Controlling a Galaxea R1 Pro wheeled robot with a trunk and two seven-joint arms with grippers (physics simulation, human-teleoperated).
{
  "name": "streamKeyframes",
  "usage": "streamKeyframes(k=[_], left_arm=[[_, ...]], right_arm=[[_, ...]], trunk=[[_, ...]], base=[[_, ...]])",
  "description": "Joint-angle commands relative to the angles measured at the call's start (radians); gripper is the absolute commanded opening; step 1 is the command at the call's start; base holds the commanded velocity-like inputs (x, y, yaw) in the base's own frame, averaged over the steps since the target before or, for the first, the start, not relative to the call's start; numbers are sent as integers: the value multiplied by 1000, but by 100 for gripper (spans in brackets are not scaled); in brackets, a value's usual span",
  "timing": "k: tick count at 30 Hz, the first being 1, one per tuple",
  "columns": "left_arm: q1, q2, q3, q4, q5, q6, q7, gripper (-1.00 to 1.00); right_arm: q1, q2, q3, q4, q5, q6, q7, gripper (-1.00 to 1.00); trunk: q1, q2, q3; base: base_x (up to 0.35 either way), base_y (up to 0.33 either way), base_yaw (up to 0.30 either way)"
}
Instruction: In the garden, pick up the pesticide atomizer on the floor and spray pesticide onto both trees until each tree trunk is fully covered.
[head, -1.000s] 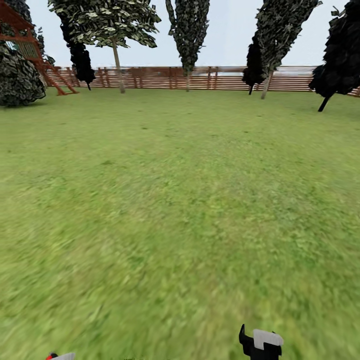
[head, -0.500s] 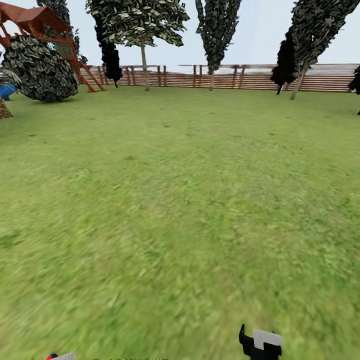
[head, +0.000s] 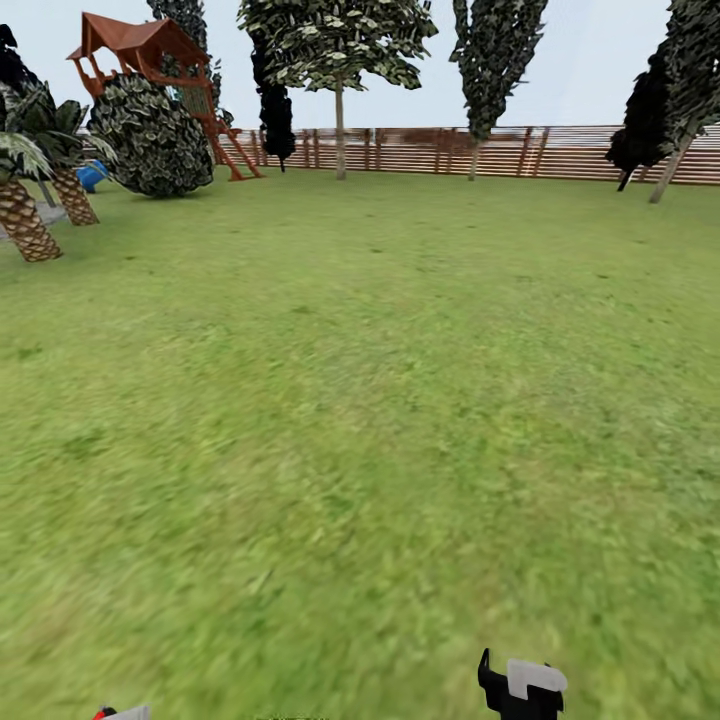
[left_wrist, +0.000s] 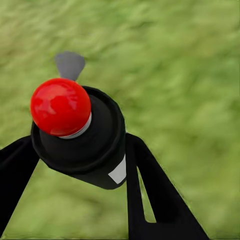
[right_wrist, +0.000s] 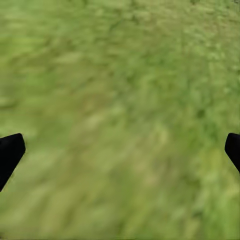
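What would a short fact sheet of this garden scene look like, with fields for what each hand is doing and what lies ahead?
place: grass lawn with a brown slat fence at the far side
left gripper: shut on the pesticide atomizer, whose red top faces the wrist camera
right gripper: open, nothing between its fingers, grass below
ahead: a thin-stemmed leafy tree, dark columnar trees, scaly palms, a red-roofed play tower
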Motion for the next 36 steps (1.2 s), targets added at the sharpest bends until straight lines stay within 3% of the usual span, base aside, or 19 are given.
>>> streamKeyframes(k=[1, 8, 15, 33, 36], left_arm=[[0, 0, 0, 0, 0, 0, -1, -100], [0, 0, 0, 0, 0, 0, 0, -100], [0, 2, 2, 0, 0, 0, 8, -100], [0, 2, 2, 0, 0, 1, 8, -100], [0, 2, 3, 0, 0, 1, 8, -100]], right_arm=[[0, 0, 0, 0, 0, 0, 0, 100], [0, -1, 0, 0, 0, 0, 0, 100], [0, -14, 0, 12, 5, 0, 0, 100], [1, 1, 0, 48, 2, 4, -1, 100], [23, 0, -1, 53, 2, 6, -2, 100]], trunk=[[0, 0, 0], [0, 0, 0], [0, 0, 0], [0, 0, 0], [0, 0, 0]], base=[[10, 0, 285], [284, 0, 217], [338, 0, 7], [338, 0, 0], [338, 0, 0]])
